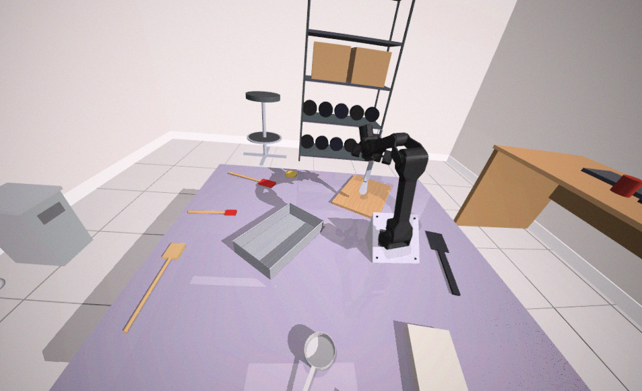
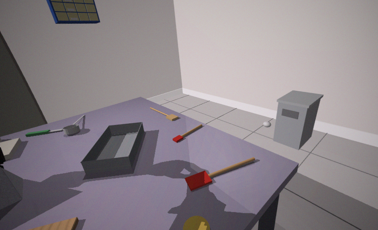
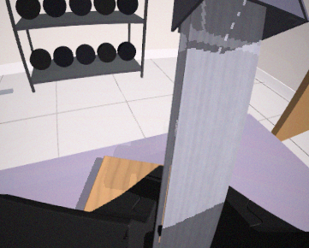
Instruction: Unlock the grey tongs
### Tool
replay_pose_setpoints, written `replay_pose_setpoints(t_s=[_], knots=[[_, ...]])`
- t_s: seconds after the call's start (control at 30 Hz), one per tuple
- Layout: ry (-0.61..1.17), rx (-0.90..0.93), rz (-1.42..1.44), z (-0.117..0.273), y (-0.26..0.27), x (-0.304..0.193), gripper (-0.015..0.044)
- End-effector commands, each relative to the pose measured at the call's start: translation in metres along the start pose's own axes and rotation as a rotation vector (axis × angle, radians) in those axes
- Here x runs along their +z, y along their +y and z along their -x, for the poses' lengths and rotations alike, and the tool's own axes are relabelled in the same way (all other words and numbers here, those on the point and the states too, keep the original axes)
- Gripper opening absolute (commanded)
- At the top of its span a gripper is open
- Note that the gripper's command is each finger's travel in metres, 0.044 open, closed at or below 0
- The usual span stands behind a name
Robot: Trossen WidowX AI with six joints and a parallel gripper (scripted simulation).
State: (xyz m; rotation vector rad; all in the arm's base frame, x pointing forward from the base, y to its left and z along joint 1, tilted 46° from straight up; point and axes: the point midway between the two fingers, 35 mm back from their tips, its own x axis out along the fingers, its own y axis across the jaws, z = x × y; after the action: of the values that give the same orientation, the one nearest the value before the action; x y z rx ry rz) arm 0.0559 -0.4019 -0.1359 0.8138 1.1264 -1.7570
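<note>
The grey tongs [image 1: 365,181] [image 3: 207,128] hang steeply with their tips down over the wooden board [image 1: 378,199] [image 2: 63,225] [image 3: 101,188]. My gripper [image 1: 372,158] [image 3: 181,175] is shut on the tongs, high above the board. The tongs' arms look close together in the top view; whether the lock is released cannot be seen. I cannot tell whether the tips touch the board. In the wrist view the tongs' broad side runs up between the fingers and hides part of the board. The grey roasting tin [image 1: 252,260] [image 2: 107,168] has nothing resting across it.
Two red-headed spatulas [image 1: 267,183] [image 1: 230,212] and a wooden one [image 1: 173,251] lie left of the tin. A yellow round object [image 1: 290,173] [image 2: 196,224] is near the far edge. A black spatula [image 1: 446,269] lies right of the arm's base. A strainer [image 1: 320,350] and cream block [image 1: 432,354] are nearer.
</note>
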Motion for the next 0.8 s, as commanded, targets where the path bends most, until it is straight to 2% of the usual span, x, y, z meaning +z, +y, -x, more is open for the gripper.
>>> replay_pose_setpoints(t_s=[0.0,0.77], knots=[[0.04,0.007,-0.005,-0.006,0.004,0.004,-0.015],[0.392,0.008,0.029,-0.046,0.009,-0.026,-0.015]])
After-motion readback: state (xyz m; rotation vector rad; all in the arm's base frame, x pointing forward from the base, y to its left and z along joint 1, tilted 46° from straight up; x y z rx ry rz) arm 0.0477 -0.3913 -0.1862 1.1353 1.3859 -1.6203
